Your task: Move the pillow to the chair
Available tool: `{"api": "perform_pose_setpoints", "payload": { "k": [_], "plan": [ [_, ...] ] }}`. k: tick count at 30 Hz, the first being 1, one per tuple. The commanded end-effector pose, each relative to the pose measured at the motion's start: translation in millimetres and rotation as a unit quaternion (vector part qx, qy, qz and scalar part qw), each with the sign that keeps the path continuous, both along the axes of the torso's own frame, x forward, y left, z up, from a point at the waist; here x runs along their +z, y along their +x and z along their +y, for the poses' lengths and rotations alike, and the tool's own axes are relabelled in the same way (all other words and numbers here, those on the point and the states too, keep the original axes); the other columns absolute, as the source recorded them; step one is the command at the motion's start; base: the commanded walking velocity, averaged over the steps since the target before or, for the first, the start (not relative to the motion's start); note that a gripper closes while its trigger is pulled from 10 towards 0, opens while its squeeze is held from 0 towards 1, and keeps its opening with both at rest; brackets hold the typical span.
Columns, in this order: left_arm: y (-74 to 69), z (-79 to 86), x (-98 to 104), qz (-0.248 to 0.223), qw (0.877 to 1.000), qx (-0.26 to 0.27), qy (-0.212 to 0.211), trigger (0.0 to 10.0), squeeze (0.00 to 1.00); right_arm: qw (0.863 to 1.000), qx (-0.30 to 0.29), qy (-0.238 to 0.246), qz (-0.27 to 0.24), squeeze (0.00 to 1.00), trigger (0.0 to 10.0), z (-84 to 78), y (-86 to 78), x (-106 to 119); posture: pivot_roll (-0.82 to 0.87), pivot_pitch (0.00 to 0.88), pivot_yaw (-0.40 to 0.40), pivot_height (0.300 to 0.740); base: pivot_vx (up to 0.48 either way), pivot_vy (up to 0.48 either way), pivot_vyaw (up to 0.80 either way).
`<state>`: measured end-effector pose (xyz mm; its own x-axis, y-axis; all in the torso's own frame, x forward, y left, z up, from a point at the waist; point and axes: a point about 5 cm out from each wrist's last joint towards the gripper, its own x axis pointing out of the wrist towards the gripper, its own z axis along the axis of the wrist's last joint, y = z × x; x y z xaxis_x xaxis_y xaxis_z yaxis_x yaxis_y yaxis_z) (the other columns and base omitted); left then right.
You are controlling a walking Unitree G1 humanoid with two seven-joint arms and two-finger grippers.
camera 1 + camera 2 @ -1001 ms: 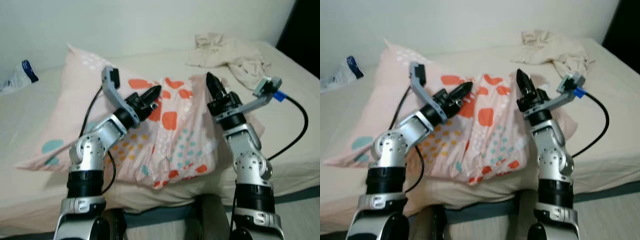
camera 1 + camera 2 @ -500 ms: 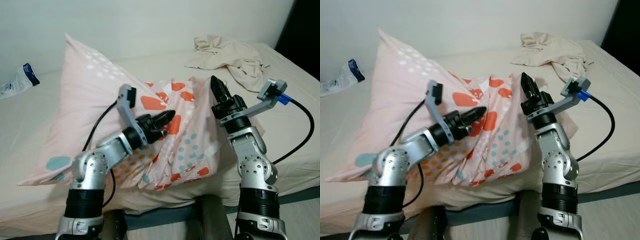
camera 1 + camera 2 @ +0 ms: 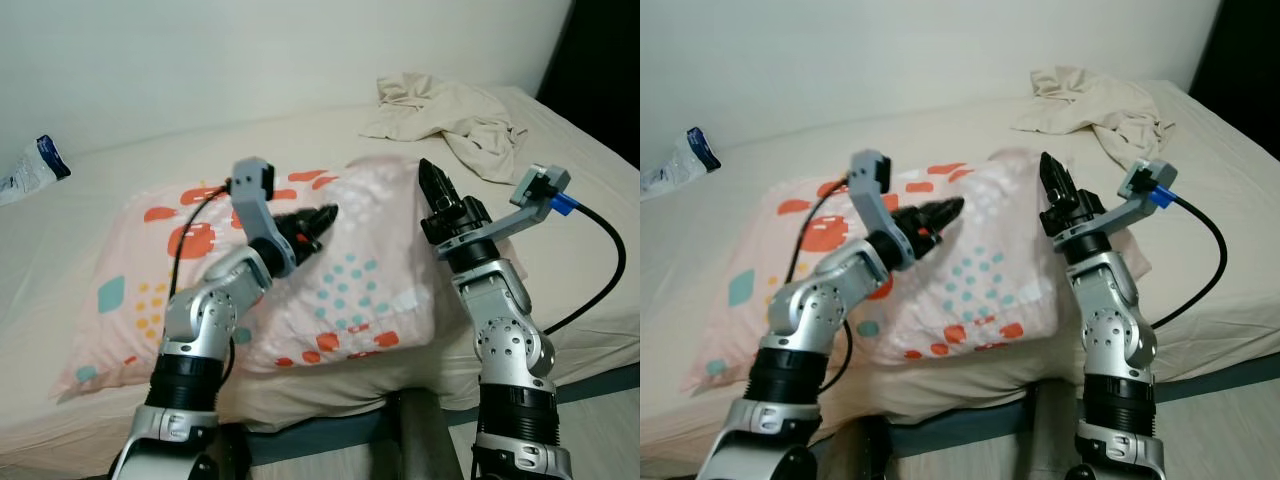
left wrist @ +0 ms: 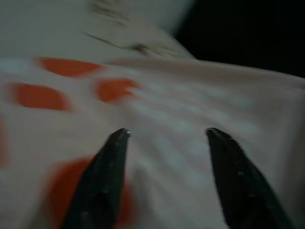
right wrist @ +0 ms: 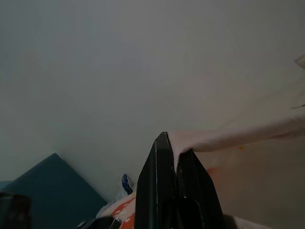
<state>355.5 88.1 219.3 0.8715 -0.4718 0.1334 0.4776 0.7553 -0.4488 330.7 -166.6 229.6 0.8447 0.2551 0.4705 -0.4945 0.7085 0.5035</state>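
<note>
The pillow, pale pink with orange patches and teal and yellow dots, lies flat across the near part of the bed, its front edge near the mattress edge in front of the robot. The left pincer hangs just above the middle of the pillow, pointing toward the right side; in the left wrist view its two black fingers stand spread apart with nothing between them, the blurred pillow fabric behind. The right pincer stands at the pillow's right end, pointing up and away from the robot. In the right wrist view its fingers are clenched on a thin fold of the pillow's pink fabric. A crumpled beige cloth lies on the far right of the bed, well apart from the pillow. A plastic packet with a dark blue end rests at the far left.
</note>
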Motion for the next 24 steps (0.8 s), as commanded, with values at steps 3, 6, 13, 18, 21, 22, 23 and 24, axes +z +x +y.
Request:
{"api": "perform_pose_setpoints", "payload": {
  "k": [3, 6, 13, 18, 21, 22, 23, 24],
  "plan": [
    [21.2, 61.9, -4.0, 0.012, 0.976, 0.212, 0.039, 10.0, 1.00, 1.000, 0.015, -0.006, -0.002, 0.00, 0.0, 11.8, -5.6, -0.9, -0.12, 0.141, 0.146, 0.546, 0.000, 0.000, 0.00],
    [24.8, 97.9, -15.7, 0.054, 0.938, 0.337, 0.054, 10.0, 1.00, 1.000, 0.017, -0.006, 0.003, 0.00, 0.0, 13.7, -7.5, -3.8, -0.12, 0.149, 0.146, 0.546, 0.000, 0.000, 0.00],
    [22.7, 134.6, -35.1, 0.090, 0.889, 0.439, 0.098, 10.0, 1.00, 1.000, 0.019, -0.005, 0.011, 0.00, 0.0, 16.2, -11.3, -8.5, -0.13, 0.169, 0.150, 0.546, 0.000, 0.000, 0.00],
    [17.0, 163.6, -45.4, 0.107, 0.844, 0.504, 0.152, 10.0, 0.00, 1.000, 0.019, -0.003, 0.016, 0.00, 0.0, 17.1, -13.8, -11.0, -0.13, 0.177, 0.153, 0.546, 0.000, 0.000, 0.00],
    [13.8, 177.2, -48.5, 0.109, 0.820, 0.535, 0.175, 10.0, 0.00, 1.000, 0.019, -0.002, 0.018, 0.00, 0.0, 16.6, -15.1, -11.6, -0.13, 0.178, 0.152, 0.546, 0.000, 0.000, 0.00],
    [11.4, 183.5, -51.1, 0.112, 0.810, 0.546, 0.186, 10.0, 0.00, 1.000, 0.018, -0.001, 0.019, 0.00, 0.0, 16.3, -15.7, -12.0, -0.13, 0.181, 0.151, 0.546, 0.000, 0.000, 0.00],
    [9.2, 188.8, -53.4, 0.116, 0.802, 0.554, 0.193, 10.0, 0.00, 1.000, 0.018, -0.001, 0.019, 0.00, 0.0, 16.2, -16.2, -12.2, -0.13, 0.181, 0.149, 0.546, 0.000, 0.000, 0.00],
    [8.1, 191.9, -55.1, 0.119, 0.796, 0.559, 0.197, 10.0, 0.00, 1.000, 0.018, -0.001, 0.020, 0.00, 0.0, 16.2, -16.5, -12.2, -0.13, 0.181, 0.149, 0.546, 0.000, 0.000, 0.00]
  ]
}}
